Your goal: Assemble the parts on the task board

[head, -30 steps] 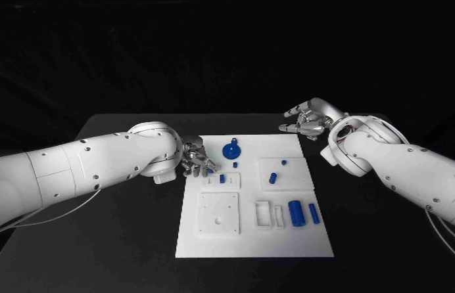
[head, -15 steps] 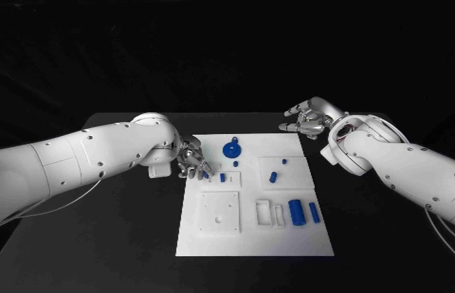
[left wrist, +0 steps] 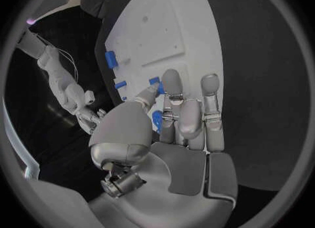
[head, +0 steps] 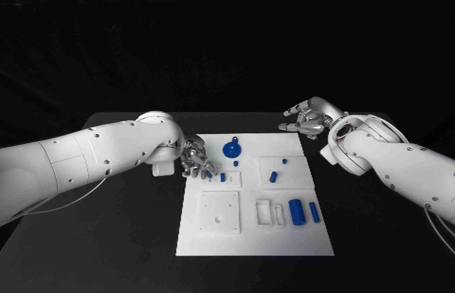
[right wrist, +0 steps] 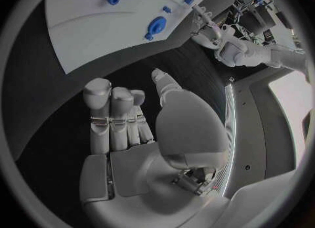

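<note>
White task board (head: pixel 254 234) lying lengthwise on the black table (head: pixel 114 227), long axis running away from the robot. No legible writing, brand or label on board, parts or arms. Left hand (head: pixel 196 161) lowered over the board's far left corner, fingers bunched close together, fingertips (left wrist: pixel 172 78) at a small blue peg (left wrist: pixel 155 81); whether pinched or merely touched, not discernible, fingers partly covering it. Second blue piece (left wrist: pixel 157 120) half hidden behind the same fingers in the left wrist view. Round blue disc (head: pixel 231 151) with a small tab, near the board's far edge, just beside the left hand. Short blue peg (head: pixel 223 177) on a raised white tile just nearer than the hand, standing upright as far as visible. Two small blue pegs (head: pixel 273 177) on a second raised tile toward the board's right side, orientation hard to judge. Two blue cylinders (head: pixel 296 212) lying side by side near the board's right edge, long axes parallel to the board's length. Right hand (head: pixel 305 119) held off the board beyond its far right corner, above the table, fingers loosely curled and apart, holding nothing.
</note>
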